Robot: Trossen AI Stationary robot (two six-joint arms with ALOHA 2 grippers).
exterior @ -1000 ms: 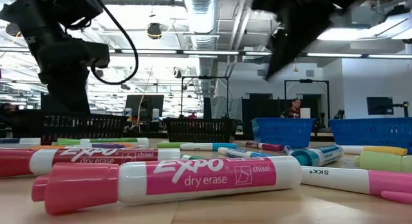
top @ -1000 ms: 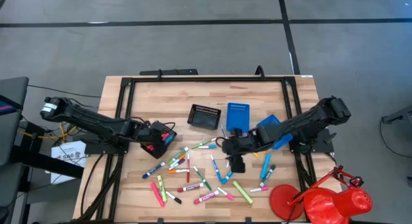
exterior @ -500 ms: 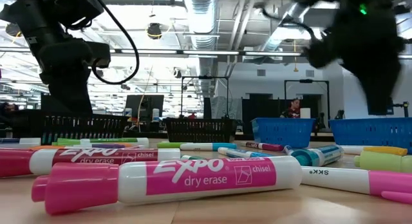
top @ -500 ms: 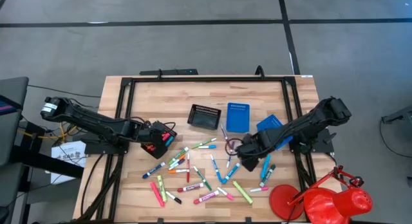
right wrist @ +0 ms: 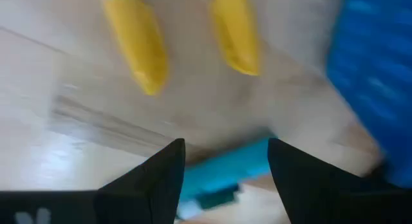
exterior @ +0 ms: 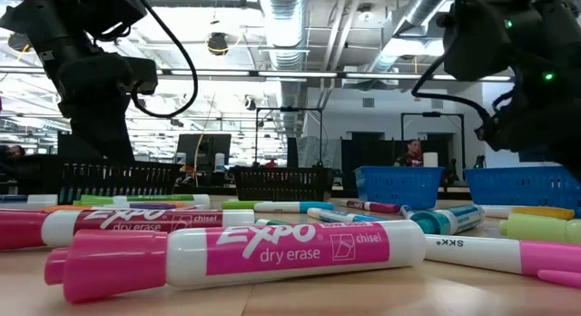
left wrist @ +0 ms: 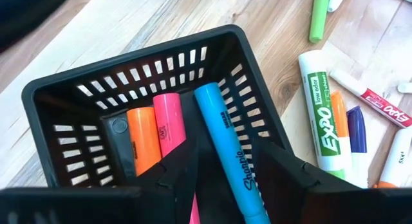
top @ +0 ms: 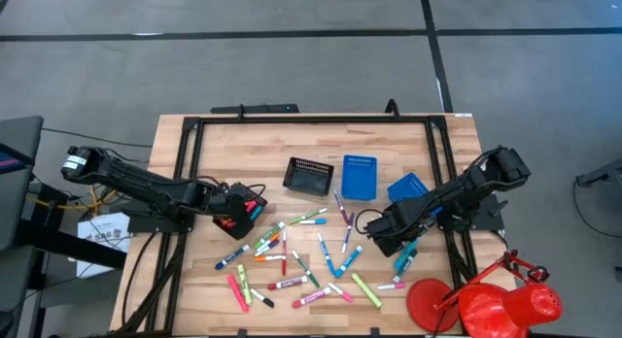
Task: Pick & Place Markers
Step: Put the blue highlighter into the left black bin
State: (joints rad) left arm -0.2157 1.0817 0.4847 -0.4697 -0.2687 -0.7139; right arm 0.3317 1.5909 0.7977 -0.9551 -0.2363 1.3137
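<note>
I'm looking down past the left tool [left wrist: 222,169], its two dark fingers [left wrist: 177,166] standing apart directly over the black mesh basket [left wrist: 61,95]. Inside the basket an orange marker [left wrist: 143,139], a pink marker [left wrist: 170,124] and a blue Sharpie marker [left wrist: 226,137] are lying side by side, the blue one passing between the fingers. Outside the basket, on the wooden counter [left wrist: 135,21], a green Expo marker [left wrist: 325,108] and several others are lying loose.
</note>
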